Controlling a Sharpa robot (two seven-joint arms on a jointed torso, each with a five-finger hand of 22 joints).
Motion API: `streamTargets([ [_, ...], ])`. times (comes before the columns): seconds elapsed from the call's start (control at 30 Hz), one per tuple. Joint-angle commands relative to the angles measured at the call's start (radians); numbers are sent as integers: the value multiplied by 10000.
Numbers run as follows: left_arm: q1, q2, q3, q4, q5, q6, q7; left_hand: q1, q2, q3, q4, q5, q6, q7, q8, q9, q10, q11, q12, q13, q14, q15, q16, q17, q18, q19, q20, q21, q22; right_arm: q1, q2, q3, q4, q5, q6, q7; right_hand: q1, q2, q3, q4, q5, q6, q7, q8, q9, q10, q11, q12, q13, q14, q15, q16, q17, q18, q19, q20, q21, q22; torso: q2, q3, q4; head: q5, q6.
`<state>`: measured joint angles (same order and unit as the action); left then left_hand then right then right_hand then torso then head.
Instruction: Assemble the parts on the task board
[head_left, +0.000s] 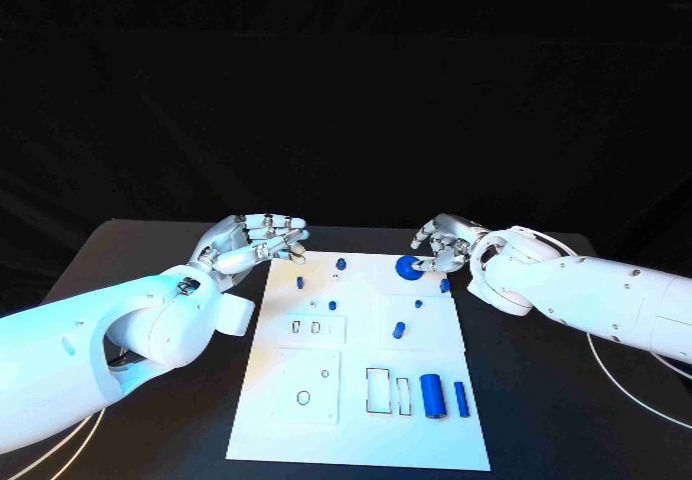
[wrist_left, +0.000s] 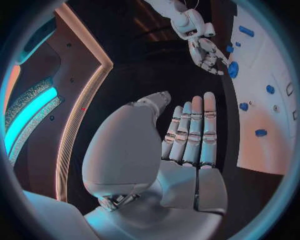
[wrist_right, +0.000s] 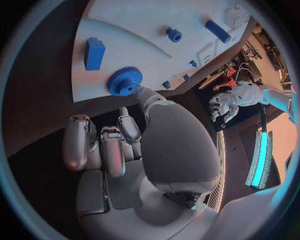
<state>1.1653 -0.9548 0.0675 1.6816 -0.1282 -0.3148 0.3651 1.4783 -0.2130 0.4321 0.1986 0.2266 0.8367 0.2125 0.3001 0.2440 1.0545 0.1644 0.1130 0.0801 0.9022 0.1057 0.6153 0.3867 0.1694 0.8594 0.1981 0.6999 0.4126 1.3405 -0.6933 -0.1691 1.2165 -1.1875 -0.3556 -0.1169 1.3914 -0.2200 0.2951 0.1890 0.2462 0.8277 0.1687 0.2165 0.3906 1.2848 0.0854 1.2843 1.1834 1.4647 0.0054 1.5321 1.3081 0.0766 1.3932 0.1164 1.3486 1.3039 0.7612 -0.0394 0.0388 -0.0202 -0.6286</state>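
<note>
My right hand (head_left: 441, 243) hangs over the far right corner of the task board (head_left: 361, 440), a fingertip (wrist_right: 141, 93) touching the blue gear (wrist_right: 124, 80) lying there; I grip nothing. My left hand (head_left: 257, 240) hovers off the far left corner, fingers apart, empty.

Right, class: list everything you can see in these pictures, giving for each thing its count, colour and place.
Table: one, black, under everything.
Task board: one, white, mid-table.
Gear: one, blue, board's far edge, touched by the right robot hand.
Cylinder: one, blue, lying at the board's near right.
Bar: one, blue, lying just right of the cylinder.
Small parts: several, blue, on the board's far half.
Left robot hand: silver, empty, beside the board's far left corner.
Right robot hand: silver, thumb on the gear.
</note>
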Motion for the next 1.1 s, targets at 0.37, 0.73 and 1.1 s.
streamTargets([
  [0.37,12,27,8,-10,9,223,11,14,68,-1,-60,-49,-69,182,-35,15,-53,45,-52,13,0,46,-40,22,64,-86,-22,64,37,-155,250,-9,-227,80,759,116,51,3,-68,108,73,-11,36,79,31,182,11,214,224,910,72,105,1941,-111,90,10,84,72,-11,1,-6,52,-44],
  [0.73,12,25,7,-22,5,230,-3,14,68,-1,-60,-49,-69,182,-35,15,-53,45,-52,13,0,46,-40,22,64,-86,-22,64,37,-206,401,-19,-441,103,947,46,33,69,-35,171,83,30,32,118,43,210,8,275,301,916,73,122,1976,-115,102,16,106,109,-4,2,-11,48,-53],
  [1.1,12,12,7,-33,0,237,-23,31,77,7,-75,-47,-70,181,-34,18,-56,45,-53,15,3,44,-46,29,69,-101,-19,94,57,-217,485,-25,-585,20,942,-15,221,351,462,159,-298,150,41,217,54,353,9,502,604,930,77,161,2054,-140,164,20,204,262,1,11,-7,29,-90],
])
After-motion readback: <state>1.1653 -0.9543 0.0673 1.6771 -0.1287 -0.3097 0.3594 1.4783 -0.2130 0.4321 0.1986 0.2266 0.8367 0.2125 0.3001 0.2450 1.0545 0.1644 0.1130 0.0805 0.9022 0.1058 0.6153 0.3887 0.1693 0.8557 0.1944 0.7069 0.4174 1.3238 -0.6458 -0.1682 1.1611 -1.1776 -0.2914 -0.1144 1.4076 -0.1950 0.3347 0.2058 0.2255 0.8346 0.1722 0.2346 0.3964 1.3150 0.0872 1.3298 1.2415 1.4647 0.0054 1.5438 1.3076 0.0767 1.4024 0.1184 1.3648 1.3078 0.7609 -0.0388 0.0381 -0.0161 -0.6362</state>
